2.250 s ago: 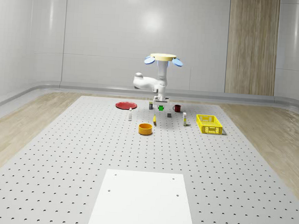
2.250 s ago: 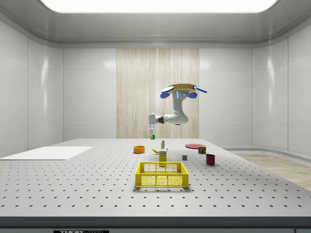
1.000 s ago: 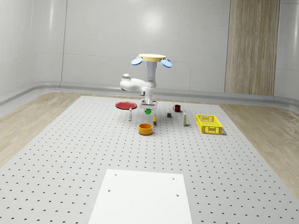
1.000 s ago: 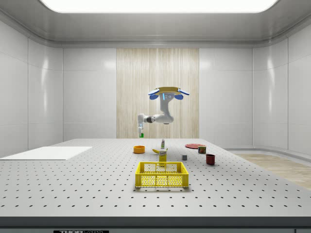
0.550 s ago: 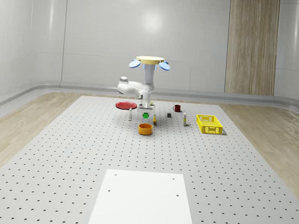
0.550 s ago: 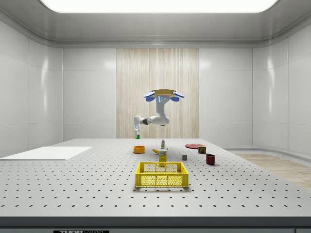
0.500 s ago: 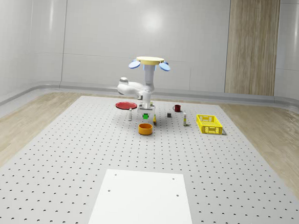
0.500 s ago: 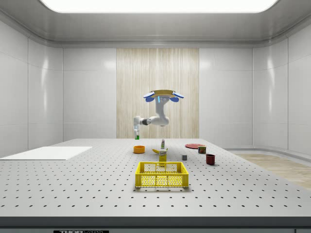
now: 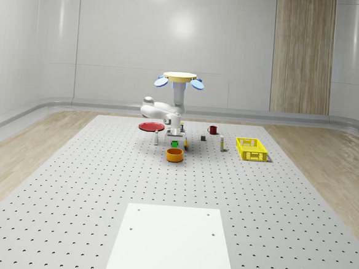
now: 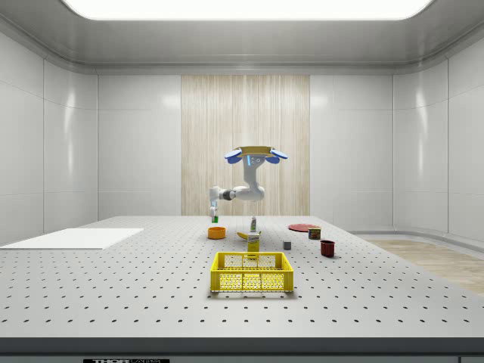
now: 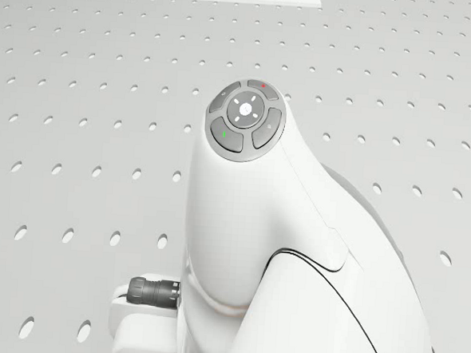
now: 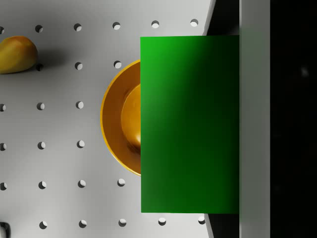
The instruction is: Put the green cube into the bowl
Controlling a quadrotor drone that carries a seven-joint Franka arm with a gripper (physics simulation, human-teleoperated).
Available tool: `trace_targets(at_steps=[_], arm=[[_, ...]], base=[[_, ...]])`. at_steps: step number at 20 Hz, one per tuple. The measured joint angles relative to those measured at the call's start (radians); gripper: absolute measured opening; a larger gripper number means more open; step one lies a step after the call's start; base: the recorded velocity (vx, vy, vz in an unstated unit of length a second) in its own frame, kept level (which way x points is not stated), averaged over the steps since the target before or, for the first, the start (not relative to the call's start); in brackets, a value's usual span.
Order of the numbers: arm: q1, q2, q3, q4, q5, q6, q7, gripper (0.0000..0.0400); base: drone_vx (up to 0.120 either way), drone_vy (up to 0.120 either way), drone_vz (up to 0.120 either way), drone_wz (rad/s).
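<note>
overhead, the drone (image 9: 179, 80) hovers above the far half of the perforated table (image 9: 71, 182), its arm (image 9: 158, 107) folded down and toward the table's near edge. the gripper (image 9: 175, 140) hangs just above the orange bowl (image 9: 175, 154) and is pinching the green cube (image 9: 174, 144), which is off the table and not yet inside the bowl. from the wrist, the cube (image 12: 190, 124) sits against one pale finger (image 12: 254, 119), with the bowl's rim (image 12: 110, 119) directly beneath it and a yellow banana (image 12: 16, 53) lying apart from the bowl. from the side, the cube (image 10: 215, 219) hangs right over the bowl (image 10: 216, 233). toward the table's far edge lie a red plate (image 9: 150, 127) and a dark red mug (image 9: 212, 130); a yellow basket (image 9: 251, 149) stands nearer the whole-scene view's right edge, and a white sheet (image 9: 171, 241) covers the near edge.
</note>
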Motion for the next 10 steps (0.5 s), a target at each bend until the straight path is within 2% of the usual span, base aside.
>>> trace_targets(at_steps=[4, 6, 7, 10], arm=[[0.000, 0.000, 0.000, 0.000, 0.000, 0.000, 0.000, 0.0250], [0.000, 0.000, 0.000, 0.000, 0.000, 0.000, 0.000, 0.0250], [0.000, 0.000, 0.000, 0.000, 0.000, 0.000, 0.000, 0.0250], [-0.001, -0.001, -0.018, 0.001, -0.017, 0.006, 0.006, 0.0251]], base=[[0.000, 0.000, -0.120, 0.000], [0.000, 0.120, -0.120, 0.000], [0.000, 0.000, -0.120, 0.000], [0.000, 0.000, 0.000, 0.000]])
